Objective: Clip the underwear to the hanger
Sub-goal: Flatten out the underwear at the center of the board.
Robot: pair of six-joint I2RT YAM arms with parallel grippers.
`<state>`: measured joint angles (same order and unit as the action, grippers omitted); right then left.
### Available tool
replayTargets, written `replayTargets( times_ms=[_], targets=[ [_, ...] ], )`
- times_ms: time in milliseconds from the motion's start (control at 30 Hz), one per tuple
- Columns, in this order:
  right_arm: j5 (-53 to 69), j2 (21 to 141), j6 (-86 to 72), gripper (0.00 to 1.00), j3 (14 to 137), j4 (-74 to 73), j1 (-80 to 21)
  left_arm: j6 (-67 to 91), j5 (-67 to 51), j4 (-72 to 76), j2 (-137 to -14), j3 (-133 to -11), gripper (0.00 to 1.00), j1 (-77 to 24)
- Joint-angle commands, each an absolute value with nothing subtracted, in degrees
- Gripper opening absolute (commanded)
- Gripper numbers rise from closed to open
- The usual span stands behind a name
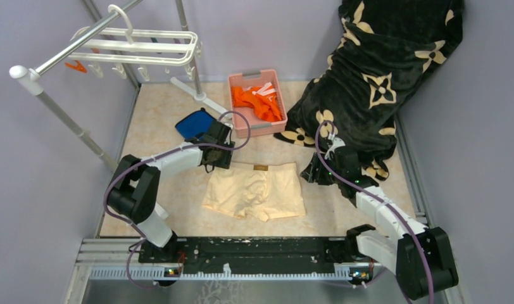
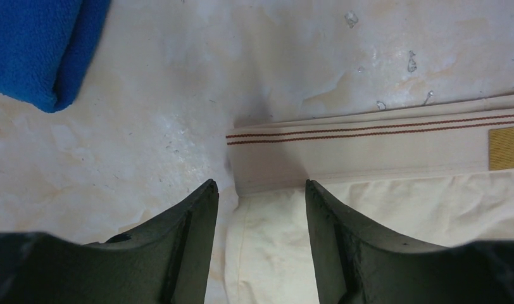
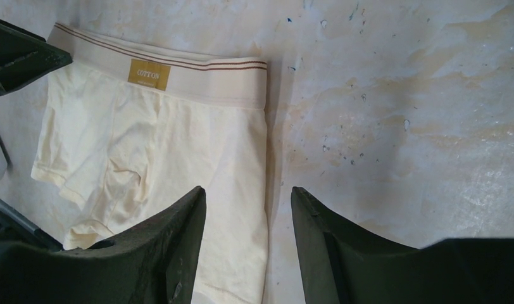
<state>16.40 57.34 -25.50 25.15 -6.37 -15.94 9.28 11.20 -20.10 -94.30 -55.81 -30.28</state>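
The pale peach underwear (image 1: 254,190) lies flat on the table's middle, waistband to the far side with a gold label (image 3: 149,74). My left gripper (image 1: 218,161) is open over its left waistband corner; in the left wrist view that corner of the underwear (image 2: 381,209) lies between the spread fingers of the left gripper (image 2: 261,185). My right gripper (image 1: 310,172) is open at the garment's right side; its open jaws (image 3: 248,190) straddle the side edge of the underwear (image 3: 178,139). The white hanger (image 1: 140,47) hangs from the rack at the far left, small clips dangling.
A pink basket (image 1: 242,79) holds orange clothes. A folded blue cloth (image 1: 194,123) lies just beyond the left gripper and shows as the blue cloth (image 2: 39,44) in the left wrist view. A black flowered blanket (image 1: 381,69) fills the far right. The grey rack pole (image 1: 71,47) crosses the far left.
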Motion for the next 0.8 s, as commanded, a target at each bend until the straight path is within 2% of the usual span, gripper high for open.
replayTargets(
  times_ms=[0,100,267,467,767],
  targets=[
    [17.0,57.8,-24.6,0.53,25.2,-3.5,-15.5,8.9,13.2,-20.2,-95.5,-57.6,0.57,-30.5],
    [16.9,58.0,-24.5,0.53,25.2,-3.4,-15.5,9.1,13.4,-20.1,-95.5,-57.1,0.49,-30.4],
    [17.3,58.6,-24.4,0.53,25.4,-3.1,-15.5,9.0,14.1,-19.5,-95.1,-56.3,0.44,-30.4],
    [17.3,58.5,-24.2,0.53,25.4,-3.3,-15.6,7.4,12.2,-19.4,-96.0,-57.5,0.54,-30.5],
    [17.4,58.2,-24.2,0.53,25.1,-3.4,-15.5,6.9,18.3,-24.1,-100.2,-62.0,0.54,-33.4]
  ],
)
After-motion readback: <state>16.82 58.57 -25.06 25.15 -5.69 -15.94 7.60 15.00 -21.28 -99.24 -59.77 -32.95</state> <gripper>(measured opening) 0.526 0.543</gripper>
